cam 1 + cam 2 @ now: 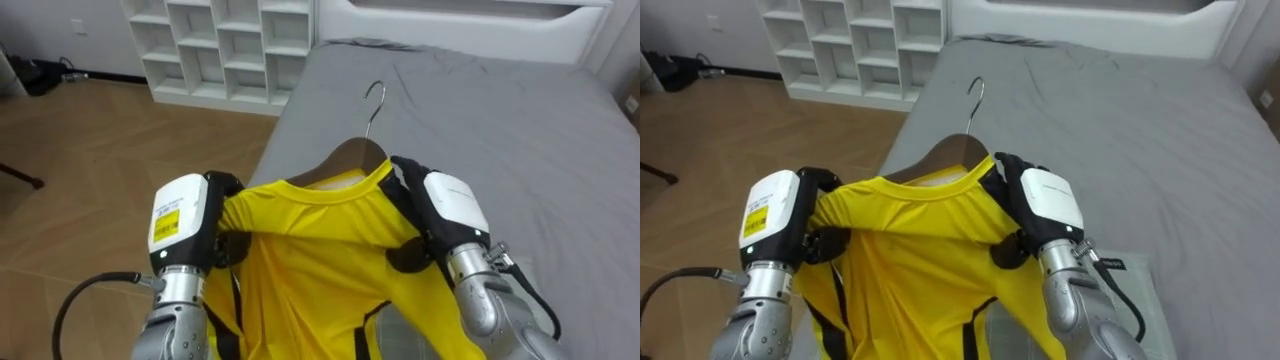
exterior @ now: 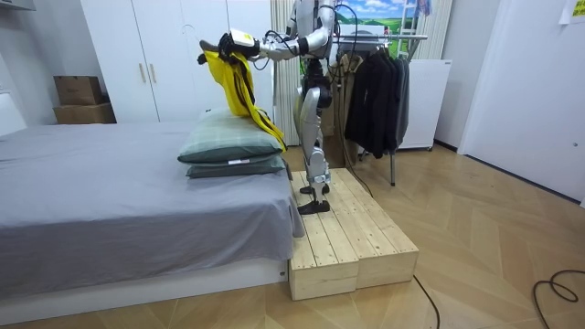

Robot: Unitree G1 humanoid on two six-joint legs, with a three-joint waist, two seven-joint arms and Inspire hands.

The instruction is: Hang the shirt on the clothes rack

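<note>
The left hand [image 1: 185,225] at 9 o'clock has its fingers [image 1: 232,246] curled, gripping the yellow shirt [image 1: 310,255] on its hanger [image 1: 358,152] above the bed [image 1: 500,120]; the right hand at 3 o'clock is open.

Above the bed [image 1: 540,130] the shirt [image 1: 310,245] sits on a hanger [image 1: 352,155], left hand [image 1: 185,225] holding one shoulder, right hand [image 1: 445,210] open at the other. Pillows [image 2: 233,146] lie on the bed; a shelf [image 1: 225,45] stands left of it.

shirt [image 1: 300,250]: yellow, black trim | hanger [image 1: 345,158]: brown | bedsheet [image 1: 480,130]: grey | shelf [image 1: 220,45]: white
</note>
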